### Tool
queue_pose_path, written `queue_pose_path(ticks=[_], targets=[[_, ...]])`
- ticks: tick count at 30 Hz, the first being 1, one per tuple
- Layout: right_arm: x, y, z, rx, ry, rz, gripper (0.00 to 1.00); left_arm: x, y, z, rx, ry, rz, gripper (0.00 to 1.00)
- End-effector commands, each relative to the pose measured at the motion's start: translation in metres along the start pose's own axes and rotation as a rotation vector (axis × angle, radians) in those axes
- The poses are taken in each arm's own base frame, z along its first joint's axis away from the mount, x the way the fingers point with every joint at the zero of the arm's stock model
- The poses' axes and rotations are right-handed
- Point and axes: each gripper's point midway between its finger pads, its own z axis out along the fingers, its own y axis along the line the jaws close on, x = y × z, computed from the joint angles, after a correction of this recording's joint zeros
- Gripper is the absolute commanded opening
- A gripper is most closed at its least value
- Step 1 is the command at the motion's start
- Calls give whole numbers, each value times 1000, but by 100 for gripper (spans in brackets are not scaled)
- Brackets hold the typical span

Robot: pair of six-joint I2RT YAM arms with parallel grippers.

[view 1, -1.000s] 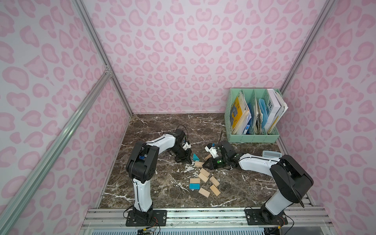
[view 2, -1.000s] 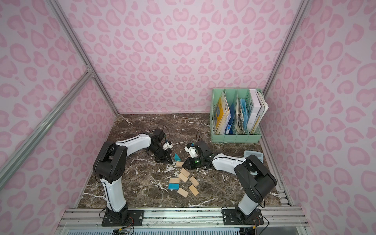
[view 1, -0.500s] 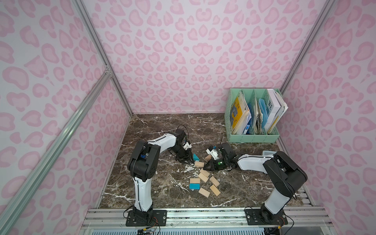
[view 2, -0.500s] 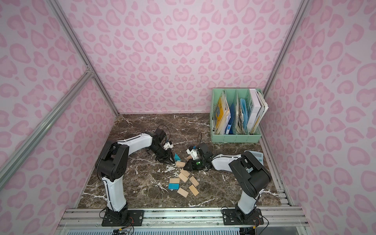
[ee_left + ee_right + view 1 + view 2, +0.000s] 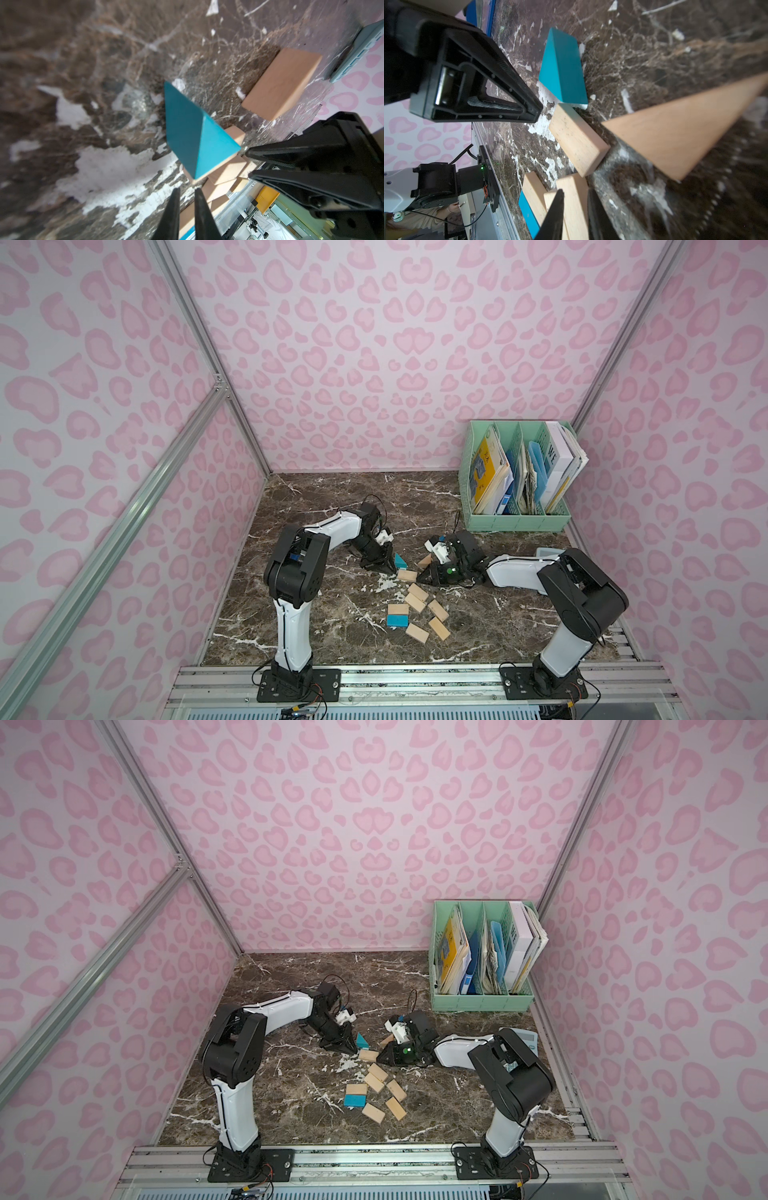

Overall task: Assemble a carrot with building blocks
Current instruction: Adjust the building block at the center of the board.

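The building blocks lie loose on the marble table, and no carrot shape shows among them. A blue triangle [image 5: 400, 561] [image 5: 193, 133] [image 5: 562, 68] rests beside a tan rectangle [image 5: 406, 575] [image 5: 577, 141] and a tan triangle [image 5: 424, 561] [image 5: 675, 128]. My left gripper [image 5: 385, 566] [image 5: 186, 189] is low on the table just left of the blue triangle, its jaws slightly apart and empty. Just right of the tan rectangle, my right gripper [image 5: 423, 576] [image 5: 576, 190] is also narrowly open and empty. Several tan rectangles [image 5: 419, 605] and a blue rectangle [image 5: 397, 620] [image 5: 353, 1100] lie nearer the front.
A green file holder [image 5: 515, 522] [image 5: 482, 1004] full of books stands at the back right. A light-blue calculator [image 5: 548, 551] [image 5: 521, 1038] lies by the right wall behind the right arm. Pink walls close in the table on three sides.
The right arm's elbow has drawn in slightly while its gripper stays by the tan rectangle. The left gripper holds its place by the blue triangle. No block has moved.
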Motion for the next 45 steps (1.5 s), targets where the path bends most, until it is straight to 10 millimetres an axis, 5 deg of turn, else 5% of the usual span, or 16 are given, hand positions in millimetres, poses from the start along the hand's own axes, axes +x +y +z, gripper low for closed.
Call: queue_pose_path(ticks=[1,45], targets=[[-6,-1,0,-4,-19,-6,23,0,-3,1,24,1,-11,15],[-29,-15,13,12,-15,-20,20,-14,-19,19,61,13,-3,9]])
